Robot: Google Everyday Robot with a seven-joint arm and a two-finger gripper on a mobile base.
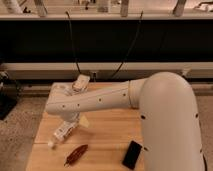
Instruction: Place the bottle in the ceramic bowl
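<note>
The bottle (63, 132) is slim and whitish and lies on its side on the wooden table (107, 135) at the front left, with its small white cap (50, 145) pointing to the front left. My gripper (71, 121) hangs from the end of the white arm (95, 102), right over the bottle's upper end and touching or almost touching it. The arm hides most of the gripper. The green ceramic bowl is not in view; the arm covers the back left of the table.
A reddish-brown elongated object (76, 154) lies near the front edge, just right of the bottle. A black phone (132, 154) lies at the front right. A whitish object (80, 83) sits at the table's back edge behind the arm. Cables hang behind the table.
</note>
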